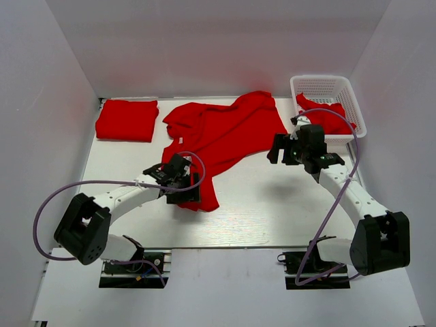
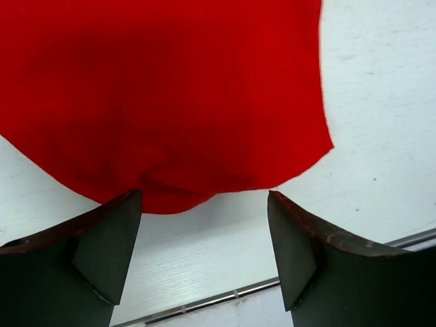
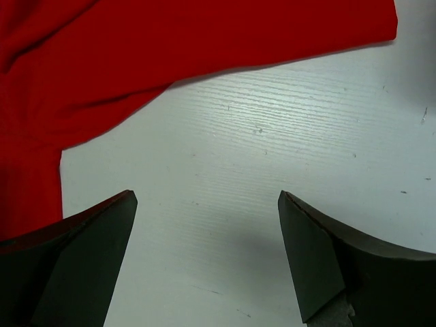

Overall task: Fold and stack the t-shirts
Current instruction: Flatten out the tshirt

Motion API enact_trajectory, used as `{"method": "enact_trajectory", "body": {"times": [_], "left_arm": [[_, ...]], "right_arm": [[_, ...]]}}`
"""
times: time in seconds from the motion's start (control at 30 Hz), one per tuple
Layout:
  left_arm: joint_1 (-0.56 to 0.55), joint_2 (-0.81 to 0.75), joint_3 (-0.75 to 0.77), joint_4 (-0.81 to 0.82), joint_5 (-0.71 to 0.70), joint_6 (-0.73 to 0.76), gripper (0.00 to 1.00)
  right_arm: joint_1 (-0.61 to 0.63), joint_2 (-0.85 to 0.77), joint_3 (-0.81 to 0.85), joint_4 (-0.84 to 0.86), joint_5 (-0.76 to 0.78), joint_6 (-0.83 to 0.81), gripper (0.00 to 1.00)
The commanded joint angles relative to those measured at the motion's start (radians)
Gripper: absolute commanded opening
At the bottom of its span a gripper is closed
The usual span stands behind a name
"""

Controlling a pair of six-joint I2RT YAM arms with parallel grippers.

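A red t-shirt (image 1: 221, 133) lies spread and rumpled in the middle of the white table. A folded red t-shirt (image 1: 127, 120) lies at the back left. Another red t-shirt (image 1: 327, 116) is bunched in the white basket (image 1: 327, 87). My left gripper (image 1: 178, 178) is open over the spread shirt's near corner; in the left wrist view the hem (image 2: 177, 136) lies just beyond its fingertips (image 2: 116, 231). My right gripper (image 1: 286, 150) is open and empty above bare table, just right of the shirt's edge (image 3: 136, 54).
The white lattice basket stands at the back right corner. The table's near edge with a metal strip (image 2: 204, 300) shows just behind the left gripper. White walls enclose the table on three sides.
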Motion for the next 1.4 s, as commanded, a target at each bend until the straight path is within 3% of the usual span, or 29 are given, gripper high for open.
{"method": "enact_trajectory", "body": {"times": [0.0, 0.17, 0.3, 0.33, 0.37, 0.43, 0.57, 0.73, 1.03, 1.37], "left_arm": [[-0.014, -0.009, -0.025, 0.067, -0.026, -0.041, 0.83], [-0.023, 0.065, -0.034, 0.076, -0.044, -0.052, 0.75], [-0.032, 0.122, -0.043, 0.116, -0.053, -0.063, 0.57], [-0.032, 0.149, -0.043, 0.125, -0.064, -0.076, 0.4], [-0.032, 0.165, -0.043, 0.113, -0.092, -0.089, 0.31], [-0.032, 0.195, 0.007, 0.078, -0.139, -0.109, 0.0], [-0.005, 0.232, 0.101, -0.141, -0.331, -0.181, 0.0], [0.005, 0.108, 0.156, -0.329, -0.523, -0.242, 0.0], [0.046, -0.168, 0.156, -0.499, -0.623, -0.265, 0.0], [0.046, -0.174, 0.145, -0.432, -0.551, -0.187, 0.0]], "right_arm": [[-0.007, -0.013, -0.008, -0.007, -0.003, 0.012, 0.9], [-0.006, -0.01, -0.012, -0.01, 0.034, 0.019, 0.9], [-0.007, -0.004, -0.028, 0.004, 0.074, 0.037, 0.9], [-0.007, 0.005, -0.026, 0.007, 0.072, 0.037, 0.9], [-0.007, 0.011, -0.023, 0.01, 0.074, 0.037, 0.9], [-0.006, 0.036, -0.008, 0.013, 0.08, 0.042, 0.9], [-0.007, 0.075, 0.017, 0.016, 0.133, 0.063, 0.9], [-0.001, 0.128, 0.034, 0.004, 0.244, 0.124, 0.9], [0.0, 0.204, 0.043, 0.014, 0.223, 0.114, 0.9], [0.043, 0.286, 0.037, 0.04, 0.204, 0.104, 0.83]]}}
